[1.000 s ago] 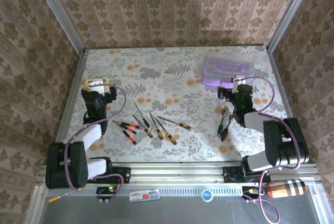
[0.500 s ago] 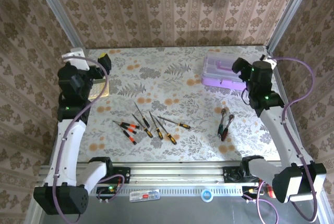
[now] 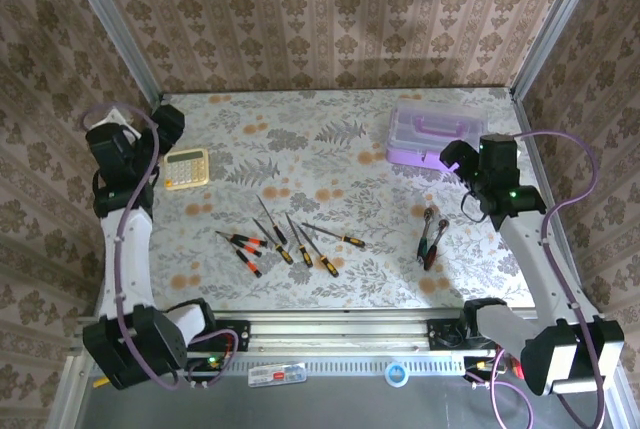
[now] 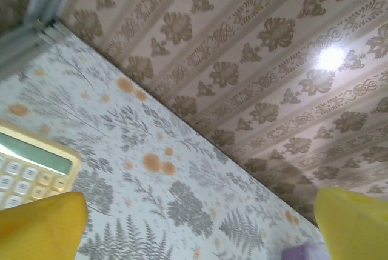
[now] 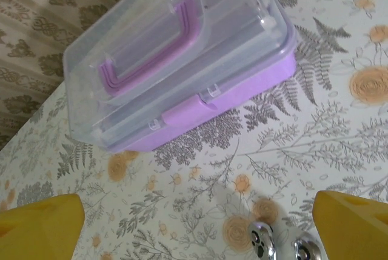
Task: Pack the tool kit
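Note:
The tool kit's purple box (image 3: 436, 132) stands shut at the back right of the table; its clear lid and purple handle (image 5: 151, 45) are close in the right wrist view. Several black-and-orange screwdrivers (image 3: 285, 237) lie loose at the middle front. Two ratchet wrenches (image 3: 432, 236) lie to their right, and their chrome ends (image 5: 267, 242) show between my right fingers. My right gripper (image 3: 456, 159) hovers open just in front of the box, its yellow fingertips (image 5: 39, 226) far apart. My left gripper (image 3: 165, 121) hangs open and empty at the back left, above the table (image 4: 182, 211).
A yellow calculator (image 3: 185, 167) lies at the left, just below my left gripper, and its corner (image 4: 30, 163) shows in the left wrist view. Patterned walls close in the back and both sides. A metal rail (image 3: 330, 329) runs along the front edge.
Both arms have unfolded from low over the table and risen. The left one went almost straight up by the calculator. The right one rose by the box, then drew slightly nearer.

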{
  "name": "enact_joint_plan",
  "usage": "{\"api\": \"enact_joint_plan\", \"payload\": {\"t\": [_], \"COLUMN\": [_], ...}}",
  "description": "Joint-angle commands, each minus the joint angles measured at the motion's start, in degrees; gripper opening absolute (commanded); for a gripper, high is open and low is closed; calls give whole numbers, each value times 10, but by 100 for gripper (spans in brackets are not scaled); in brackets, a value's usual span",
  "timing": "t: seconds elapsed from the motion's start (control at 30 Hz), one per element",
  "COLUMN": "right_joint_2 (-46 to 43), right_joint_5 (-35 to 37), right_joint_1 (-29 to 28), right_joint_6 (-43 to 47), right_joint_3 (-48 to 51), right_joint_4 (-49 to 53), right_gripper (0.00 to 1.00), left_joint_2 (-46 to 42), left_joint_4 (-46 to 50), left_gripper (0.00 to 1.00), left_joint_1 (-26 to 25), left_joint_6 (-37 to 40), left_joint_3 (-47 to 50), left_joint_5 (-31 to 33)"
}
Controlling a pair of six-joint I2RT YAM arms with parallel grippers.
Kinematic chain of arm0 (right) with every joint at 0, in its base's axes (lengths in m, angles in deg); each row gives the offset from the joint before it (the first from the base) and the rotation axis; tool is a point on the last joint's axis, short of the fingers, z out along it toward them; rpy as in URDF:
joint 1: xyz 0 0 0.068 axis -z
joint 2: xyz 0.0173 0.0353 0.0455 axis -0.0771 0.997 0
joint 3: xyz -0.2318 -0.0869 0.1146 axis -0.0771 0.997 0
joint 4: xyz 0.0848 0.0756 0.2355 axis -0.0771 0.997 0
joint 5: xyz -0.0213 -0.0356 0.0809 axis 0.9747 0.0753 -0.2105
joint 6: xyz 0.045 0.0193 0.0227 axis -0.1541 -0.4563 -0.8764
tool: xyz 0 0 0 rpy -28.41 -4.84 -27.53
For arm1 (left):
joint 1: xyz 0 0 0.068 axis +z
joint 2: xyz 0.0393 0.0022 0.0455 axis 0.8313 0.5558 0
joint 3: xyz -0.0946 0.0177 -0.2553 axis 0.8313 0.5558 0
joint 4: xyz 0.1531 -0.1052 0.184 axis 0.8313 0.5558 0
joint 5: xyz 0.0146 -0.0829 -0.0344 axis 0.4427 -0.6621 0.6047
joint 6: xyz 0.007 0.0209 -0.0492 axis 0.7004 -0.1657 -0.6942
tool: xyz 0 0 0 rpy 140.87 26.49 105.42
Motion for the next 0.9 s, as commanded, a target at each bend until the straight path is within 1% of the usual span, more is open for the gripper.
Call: {"api": "enact_joint_plan", "payload": {"t": [0.0, 0.1, 0.17, 0.2, 0.27, 0.43, 0.6, 0.77, 0.87], "right_joint_2": [3, 15, 28, 38, 59, 102, 116, 143, 169], "right_joint_5": [22, 38, 35, 31, 23, 6, 8, 7, -1], "right_joint_1": [-2, -2, -2, -2, -2, -2, 1, 13, 15], "right_joint_6": [-67, -111, -126, -131, -131, -116, -104, -112, -118], "right_joint_3": [-25, -38, -47, -51, -56, -52, -32, -44, -73], "right_joint_4": [27, 17, 9, 5, -1, -15, -43, -53, -43], "right_gripper": [98, 97, 97, 97, 97, 97, 98, 98, 97], "left_joint_2": [39, 97, 128, 139, 151, 155, 145, 146, 147], "left_joint_4": [3, 72, 102, 102, 96, 99, 91, 37, 22], "left_gripper": [96, 96, 96, 96, 96, 96, 100, 100, 100], "left_joint_1": [-47, -123, -161, -178, -196, -220, -242, -250, -251], "left_joint_6": [-30, 29, 59, 69, 77, 108, 124, 130, 187], "left_joint_3": [-67, -144, -175, -179, -166, -124, -109, -88, -69], "left_joint_5": [-30, -10, -5, -16, -32, -47, -10, -12, 8]}}
